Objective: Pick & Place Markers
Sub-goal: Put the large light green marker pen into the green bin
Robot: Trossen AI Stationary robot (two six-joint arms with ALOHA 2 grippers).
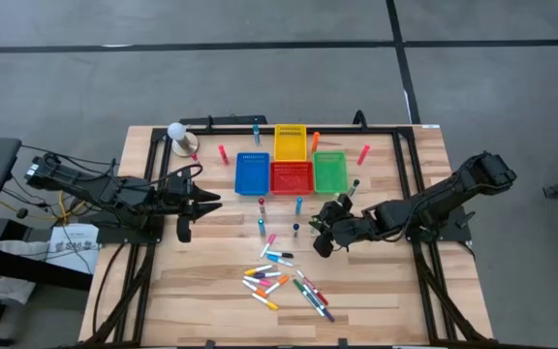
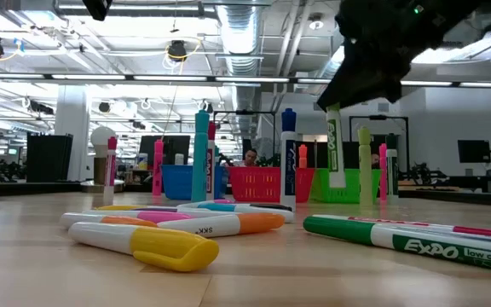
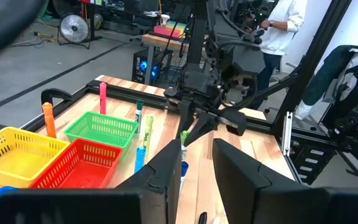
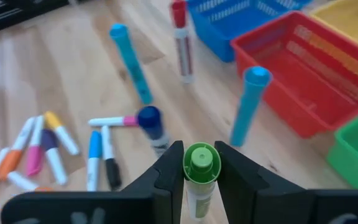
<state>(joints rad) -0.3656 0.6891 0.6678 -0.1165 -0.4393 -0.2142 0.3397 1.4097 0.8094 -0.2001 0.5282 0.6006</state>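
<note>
On the wooden bench (image 1: 386, 301), in front of the green bin (image 1: 329, 173), the right pincer (image 4: 199, 167) is clamped on a green-capped marker (image 4: 201, 163), holding it upright between its two dark fingers (image 4: 166, 171); the low view shows this marker's white barrel hanging below the pincer, its lower end against the green bin behind. Just beside it stand a dark blue marker (image 4: 152, 127), a light blue one (image 4: 248, 102), a red-capped one (image 4: 180, 37) and another light blue one (image 4: 130, 61), all upright near the red bin (image 4: 303, 81). A loose cluster of markers (image 1: 284, 281) lies flat nearer the bench's front edge. The left pincer (image 1: 184, 230) hovers over the bench's left part, its fingers a little apart and holding nothing.
</note>
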